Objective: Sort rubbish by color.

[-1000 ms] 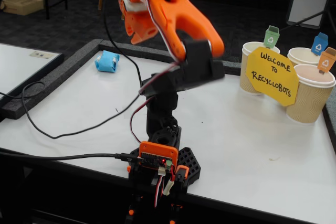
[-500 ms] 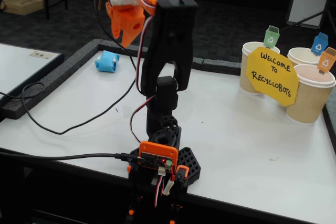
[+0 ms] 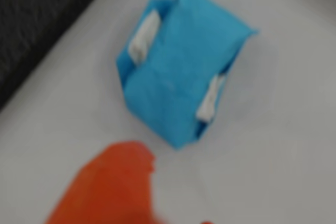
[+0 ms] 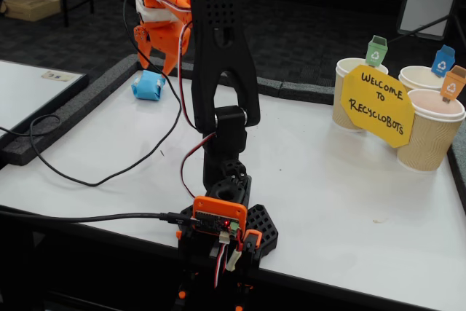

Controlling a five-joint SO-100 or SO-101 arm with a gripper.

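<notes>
Filling the upper middle of the wrist view, the light blue folded paper wad (image 3: 181,64) lies on the white table surface (image 3: 283,145), with two small white patches showing along its sides. A dark strip of table border (image 3: 37,19) runs diagonally past the wad at upper left, with a narrow band of bare white between the two. White surface lies open to the right of and below the wad. A blurred orange finger (image 3: 105,187) enters from the bottom edge, its tip just short of the wad's lower corner and not touching it; the other finger is out of frame.

In the fixed view, the same wad (image 4: 148,84) sits close to the table's far left corner, just inside the dark grey foam-like border (image 4: 87,100). The orange two-finger gripper (image 4: 155,57) hangs right above the wad on the black arm (image 4: 218,71); its fingers are slightly apart. From the wad across to the right, the white tabletop is bare and roomy. Well apart from the wad, at the far right edge, stand three tan paper cups (image 4: 429,132) behind a yellow card sign (image 4: 377,104), each with a small coloured tag; their insides are not visible. A black cable (image 4: 87,172) loops over the table in front of the wad.
</notes>
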